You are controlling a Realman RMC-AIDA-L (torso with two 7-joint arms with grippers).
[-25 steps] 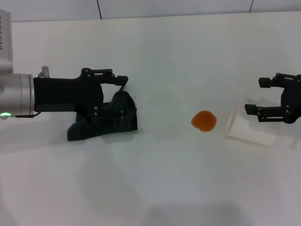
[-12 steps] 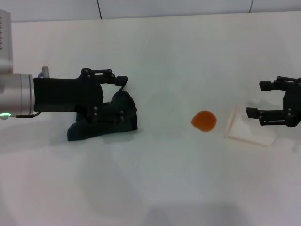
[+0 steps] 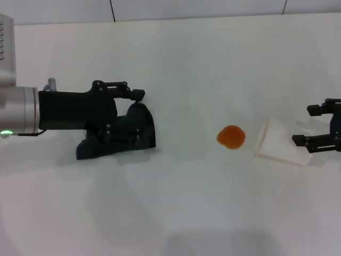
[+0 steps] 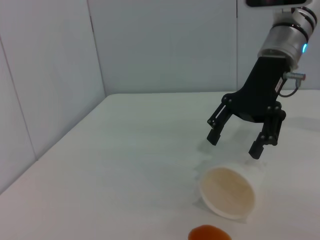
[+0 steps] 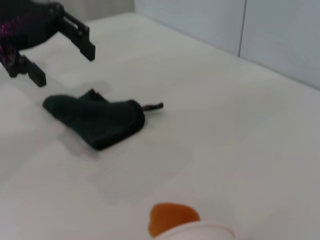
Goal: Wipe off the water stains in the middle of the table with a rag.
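Note:
The water stain, an orange blotch, lies on the white table right of the middle. It also shows in the left wrist view and the right wrist view. The dark rag lies crumpled on the left, with its loop tag showing in the right wrist view. My left gripper hovers over the rag with its fingers spread; the right wrist view shows this gripper above the rag and apart from it. My right gripper is open and empty at the right edge.
A white paper cup lies on its side between the blotch and my right gripper, its mouth towards the blotch. The left wrist view shows the cup just below my right gripper. A grey wall stands behind the table.
My right gripper has drawn back to the right, away from the cup. The left arm, rag, cup and blotch have stayed in place.

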